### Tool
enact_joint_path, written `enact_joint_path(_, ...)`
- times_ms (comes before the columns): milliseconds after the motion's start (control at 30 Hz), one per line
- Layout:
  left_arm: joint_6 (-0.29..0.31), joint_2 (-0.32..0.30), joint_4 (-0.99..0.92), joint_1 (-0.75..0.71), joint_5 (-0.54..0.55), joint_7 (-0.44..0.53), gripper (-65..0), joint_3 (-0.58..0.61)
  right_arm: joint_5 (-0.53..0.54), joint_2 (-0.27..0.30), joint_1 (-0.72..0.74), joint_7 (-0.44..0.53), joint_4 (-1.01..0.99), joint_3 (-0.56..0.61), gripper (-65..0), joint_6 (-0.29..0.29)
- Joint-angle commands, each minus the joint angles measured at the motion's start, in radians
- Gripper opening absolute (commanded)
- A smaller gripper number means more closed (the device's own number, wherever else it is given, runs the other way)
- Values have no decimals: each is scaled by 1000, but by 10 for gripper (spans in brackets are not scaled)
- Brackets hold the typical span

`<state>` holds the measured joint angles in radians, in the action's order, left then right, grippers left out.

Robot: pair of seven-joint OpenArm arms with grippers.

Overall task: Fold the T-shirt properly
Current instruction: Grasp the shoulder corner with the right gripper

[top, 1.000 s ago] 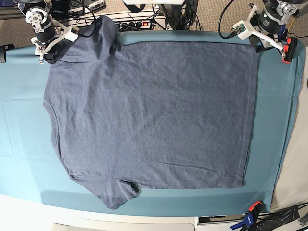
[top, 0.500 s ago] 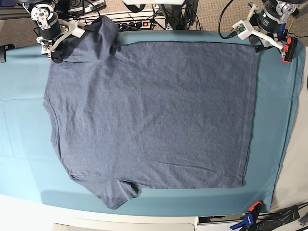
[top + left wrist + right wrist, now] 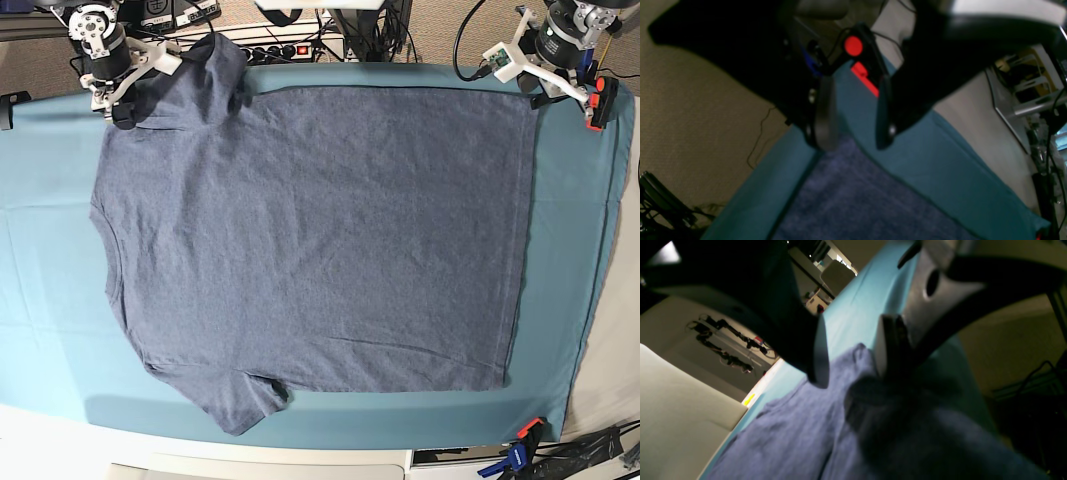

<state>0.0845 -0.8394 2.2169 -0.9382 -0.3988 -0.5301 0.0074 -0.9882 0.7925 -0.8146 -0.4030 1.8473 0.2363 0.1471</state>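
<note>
On teal table cloth: T-shirt spread flat, plain side up, long axis left-right in base view, collar left, hem right. Bare cloth along left, right and bottom edges (widest at left). Left gripper above hem corner, jaws apart, empty. Right gripper over far sleeve, likewise parted.

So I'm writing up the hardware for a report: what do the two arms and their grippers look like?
Both arms have black cylindrical joints with white bracket parts and black cables trailing off. The left gripper has dark curved fingers with flat pads, next to a red block with a round red button. The right gripper pairs one black finger with a greyer one that has a round hole.
</note>
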Motion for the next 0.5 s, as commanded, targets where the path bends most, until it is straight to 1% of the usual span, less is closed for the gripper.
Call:
enact_joint_path(0,-17,-11,14,-6,-5,6,-441,-3,54,0,-20,108,11,25,-399,58)
enact_joint_path(333,-17,-11,14,-6,-5,6,-441,-3,82,0,-19,118,47,25,-400,59)
enact_joint_path(433,-17,-11,14,-6,-5,6,-441,-3,82,0,-19,119,47,25,-416,59)
enact_joint_path(467,-17,-11,14,-6,-5,6,-441,-3,82,0,-19,119,47,25,-441,59)
